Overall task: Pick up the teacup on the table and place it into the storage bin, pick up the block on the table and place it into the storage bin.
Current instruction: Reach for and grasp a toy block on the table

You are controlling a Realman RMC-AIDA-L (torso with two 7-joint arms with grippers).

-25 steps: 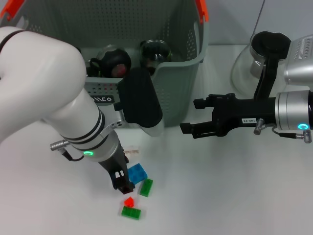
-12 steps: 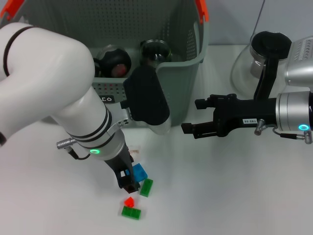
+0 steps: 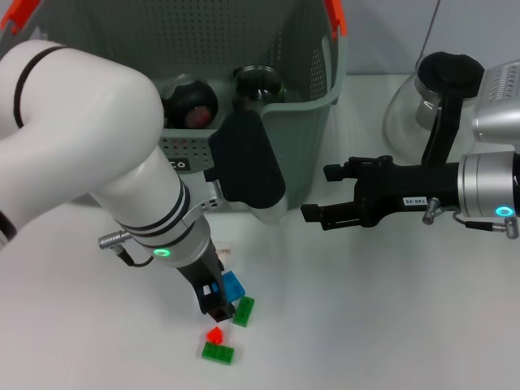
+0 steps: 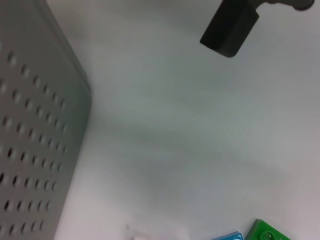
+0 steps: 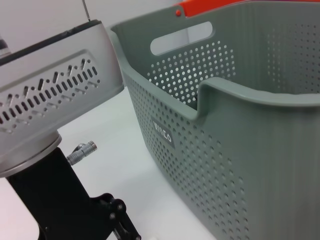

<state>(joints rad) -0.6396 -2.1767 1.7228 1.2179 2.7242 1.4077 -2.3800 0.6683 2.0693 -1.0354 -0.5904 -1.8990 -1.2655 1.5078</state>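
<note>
The storage bin is a grey-green perforated basket with orange clips at its upper corners and a small black label on its front wall; in the right wrist view its wall fills most of the frame, with a cut-out handle slot near the rim. Two dark round vessels lie inside it, one with a reddish opening and one glossy black.

Four blocks are in sight, all on the white table at the left gripper. The blue block sits right against the gripper's tip, and the fingers have not closed on it. A green block lies just beside the tip on its right, a small red piece just below it, and a second green block beyond that, nearest the camera. The bin's front wall stands behind this gripper, with bare table between.

The right gripper hangs in the air just off the bin's right corner, jaws spread and holding nothing. Behind it stands one glass carafe with a black handle. Open tabletop stretches below and in front of it
</note>
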